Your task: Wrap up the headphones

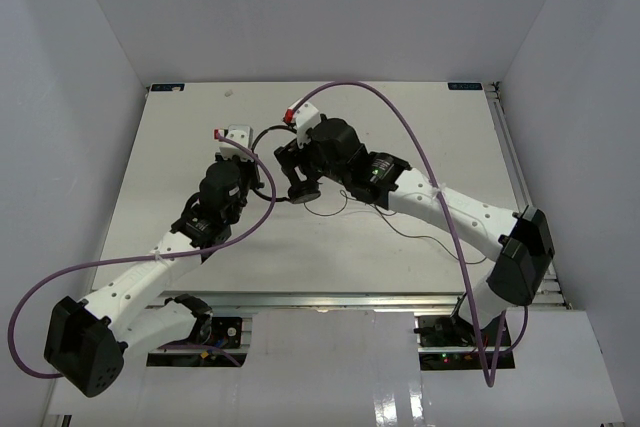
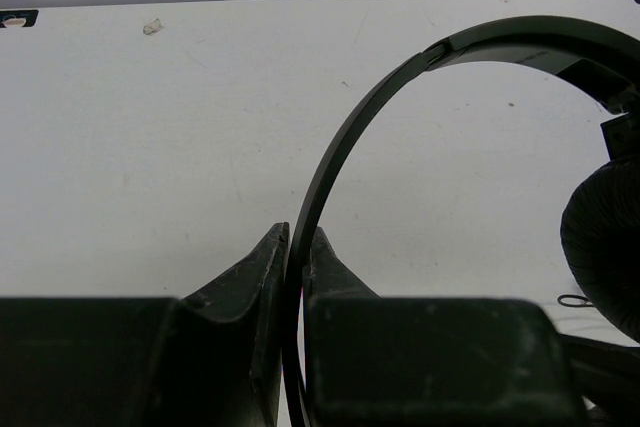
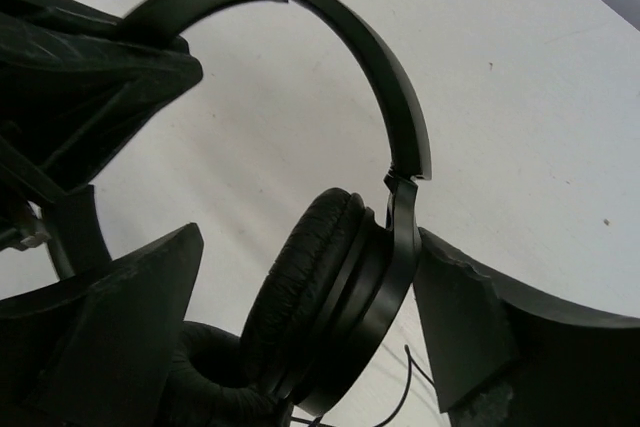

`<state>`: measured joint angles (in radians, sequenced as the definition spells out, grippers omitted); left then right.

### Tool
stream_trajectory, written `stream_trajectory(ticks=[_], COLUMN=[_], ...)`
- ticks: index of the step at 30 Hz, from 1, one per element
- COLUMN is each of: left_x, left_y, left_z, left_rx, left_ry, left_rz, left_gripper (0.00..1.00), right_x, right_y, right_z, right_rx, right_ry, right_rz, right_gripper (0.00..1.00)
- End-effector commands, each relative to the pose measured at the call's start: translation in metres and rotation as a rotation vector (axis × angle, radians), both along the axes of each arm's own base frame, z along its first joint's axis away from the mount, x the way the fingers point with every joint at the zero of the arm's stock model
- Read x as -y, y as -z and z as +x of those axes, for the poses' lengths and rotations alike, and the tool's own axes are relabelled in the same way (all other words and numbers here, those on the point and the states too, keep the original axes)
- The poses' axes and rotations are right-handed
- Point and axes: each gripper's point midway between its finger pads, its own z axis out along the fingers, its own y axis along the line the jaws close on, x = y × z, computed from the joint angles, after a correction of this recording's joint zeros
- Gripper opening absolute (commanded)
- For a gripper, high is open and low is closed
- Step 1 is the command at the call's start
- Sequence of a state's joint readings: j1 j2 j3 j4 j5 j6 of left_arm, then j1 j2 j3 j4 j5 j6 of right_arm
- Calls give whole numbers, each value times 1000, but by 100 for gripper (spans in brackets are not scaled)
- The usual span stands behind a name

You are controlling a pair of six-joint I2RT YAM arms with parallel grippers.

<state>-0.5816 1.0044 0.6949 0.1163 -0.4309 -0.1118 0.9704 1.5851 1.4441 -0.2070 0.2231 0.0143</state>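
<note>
1. Top external view: the headphones [image 1: 301,190] are hanging above the table [image 1: 400,137] between the two arms. The left gripper [image 1: 247,151] is meeting the thin headband [image 1: 266,131], and the right gripper [image 1: 293,164] is sitting over one earcup. The cord [image 1: 425,239] is trailing loose across the table towards the right arm, and it looks light and limp, likely to snag.

2. Left wrist view: the left gripper [image 2: 297,252] is pinching the headband [image 2: 350,137] edgewise, fingers clenched on it. The band looks stiff but thin and smooth, so it is probably prone to pivoting in so narrow a grip.

3. Right wrist view: the right gripper [image 3: 310,237] is straddling the earcup [image 3: 310,287] with its jaws parted. One finger is touching the hard outer yoke, while the other is standing clear of the soft pad. I judge the yoke and shell the firmer hold, since the padding would squash. The cord [image 3: 410,369] is dangling just below.
</note>
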Motion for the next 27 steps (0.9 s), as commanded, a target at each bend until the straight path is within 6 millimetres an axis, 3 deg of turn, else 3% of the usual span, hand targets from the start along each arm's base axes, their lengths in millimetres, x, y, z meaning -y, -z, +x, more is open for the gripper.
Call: stream_trajectory(ticks=[1, 4, 7, 13, 22, 27], left_x=[-3, -4, -6, -8, -3, 1], left_y=[-36, -36, -34, -34, -35, -33], left_z=[2, 0, -2, -7, -14, -16], left_rx=[97, 100, 98, 103, 102, 92], left_ry=[-17, -18, -15, -8, 40, 69], left_rz=[-58, -53, -46, -45, -48, -47], left_gripper=[0, 0, 0, 0, 0, 0], right_x=[13, 17, 23, 21, 28, 24], right_y=[-25, -36, -42, -37, -37, -38], right_z=[16, 18, 16, 5, 13, 4], right_rx=[117, 167, 222, 275, 363, 398], right_ry=[65, 66, 39, -160, -326, -444], right_rz=[-19, -15, -36, -101, -172, -196], right_gripper=[77, 62, 54, 50, 40, 39])
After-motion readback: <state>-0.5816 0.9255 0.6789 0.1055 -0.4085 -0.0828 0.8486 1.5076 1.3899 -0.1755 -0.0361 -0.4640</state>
